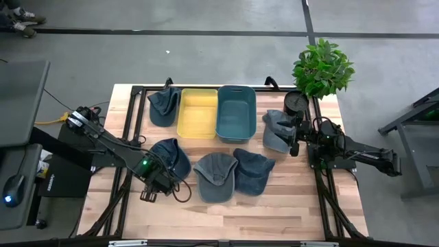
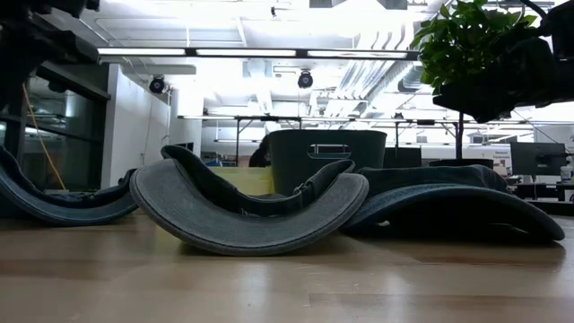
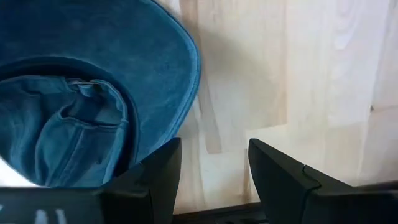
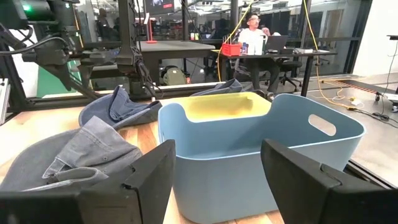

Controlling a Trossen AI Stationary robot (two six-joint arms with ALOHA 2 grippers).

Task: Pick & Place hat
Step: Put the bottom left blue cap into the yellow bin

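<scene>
**Hats spread over the counter, both end effectors released**

The wooden counter (image 1: 274,213) carries two tubs side by side at the middle of its far edge: a blue tub (image 1: 236,114) and, touching its left side, a yellow tub (image 1: 197,113). A potted plant (image 1: 322,66) stands at the far right corner.

Five denim hats lie on the counter. One hat (image 1: 164,105) sits just left of the yellow tub, near the far left corner. Another hat (image 1: 278,130) lies just right of the blue tub, toward the right edge. Three more form a row across the middle: a left hat (image 1: 173,156), a grey middle hat (image 1: 215,176) and a darker hat (image 1: 252,171) touching it on the right.

The left end effector (image 1: 152,184) hangs low over the counter at the near rim of the left hat; its wrist view shows its fingers (image 3: 155,180) parted with bare wood between them and the brim just beside one finger, nothing held.

The right end effector (image 1: 296,137) hovers near the right edge above the hat there, pointed at the blue tub, its fingers (image 4: 149,180) spread wide and empty.
</scene>
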